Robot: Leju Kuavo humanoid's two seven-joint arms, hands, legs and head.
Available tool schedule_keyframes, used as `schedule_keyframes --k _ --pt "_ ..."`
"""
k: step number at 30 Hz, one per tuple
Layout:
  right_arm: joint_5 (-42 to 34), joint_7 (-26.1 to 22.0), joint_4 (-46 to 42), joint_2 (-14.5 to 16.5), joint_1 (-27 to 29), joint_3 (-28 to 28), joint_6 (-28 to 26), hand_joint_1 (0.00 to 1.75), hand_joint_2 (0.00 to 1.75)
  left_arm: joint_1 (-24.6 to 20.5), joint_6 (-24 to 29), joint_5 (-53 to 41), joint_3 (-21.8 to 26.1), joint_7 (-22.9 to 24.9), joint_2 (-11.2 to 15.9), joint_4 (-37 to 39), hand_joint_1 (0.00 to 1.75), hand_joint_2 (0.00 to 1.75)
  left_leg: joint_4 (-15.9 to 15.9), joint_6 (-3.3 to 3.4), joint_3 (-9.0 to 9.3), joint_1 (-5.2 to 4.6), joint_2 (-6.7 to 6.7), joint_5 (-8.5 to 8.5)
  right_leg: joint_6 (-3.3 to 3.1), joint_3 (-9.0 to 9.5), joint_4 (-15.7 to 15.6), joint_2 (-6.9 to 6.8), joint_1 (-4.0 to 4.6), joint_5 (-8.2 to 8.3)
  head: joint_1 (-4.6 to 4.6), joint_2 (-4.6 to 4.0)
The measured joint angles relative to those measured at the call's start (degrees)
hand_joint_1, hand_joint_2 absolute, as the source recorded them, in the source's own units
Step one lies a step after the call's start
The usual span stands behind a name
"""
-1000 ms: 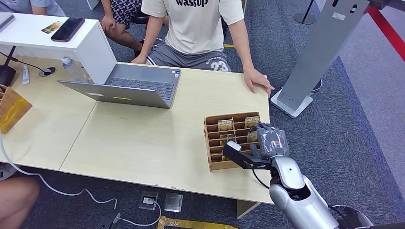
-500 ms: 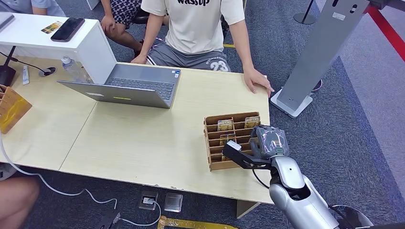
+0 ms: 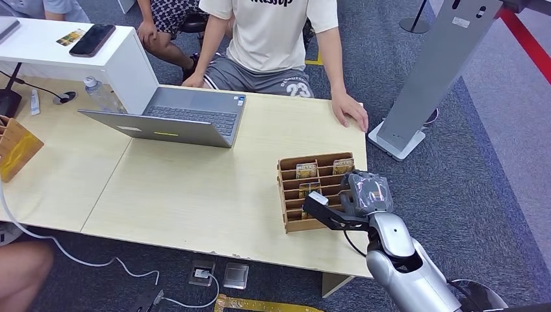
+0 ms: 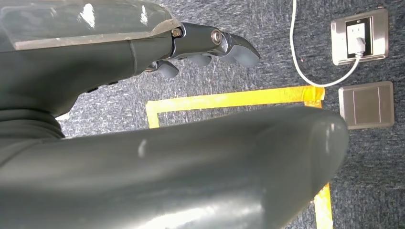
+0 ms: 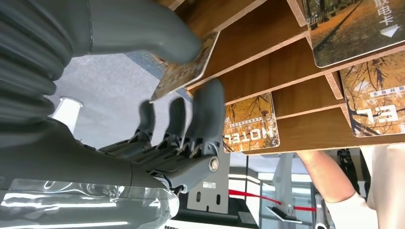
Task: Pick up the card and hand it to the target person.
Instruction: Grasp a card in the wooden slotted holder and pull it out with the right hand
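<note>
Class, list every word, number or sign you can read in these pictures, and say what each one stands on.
"HOTEL", shown upside down: on a card in the wooden rack.
"23": on the seated person's grey shorts.
Chinese characters on the far card: too blurred to read surely.
Black lettering on the person's shirt: cut off at the picture's edge, unreadable.
Laptop stickers: too small.

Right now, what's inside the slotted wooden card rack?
The wooden rack holds autumn-leaf hotel cards in several slots. The right hand pinches one card at a slot and hides the slots beneath it.
</note>
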Motion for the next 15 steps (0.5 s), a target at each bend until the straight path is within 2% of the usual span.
schedule_keyframes --k 6,10,15 --pt "0.0 0.0 0.0 0.0 0.0 0.0 0.0 1.42 1.75 0.0 0.0 0.0 0.0 0.0 0.0 0.0 0.0 0.0 0.0 0.0 -0.01 0.0 0.0 0.0 0.0 -0.01 0.0 0.0 0.0 0.0 0.0 0.0" --pt "-0.3 0.0 0.0 0.0 -0.1 0.0 0.1 1.52 1.75 0.0 -0.3 0.0 0.0 -0.2 0.0 0.0 0.0 0.0 0.0 0.0 0.01 0.0 0.0 0.0 0.0 0.0 0.0 0.0 0.0 0.0 0.01 0.0" --pt "-0.7 0.0 0.0 0.0 -0.2 0.0 0.2 1.54 1.75 0.0 -0.7 0.0 0.0 -0.8 0.0 0.0 0.0 0.0 0.0 0.0 0.02 0.0 0.0 0.0 0.0 0.02 0.0 0.0 0.0 0.0 0.02 0.0"
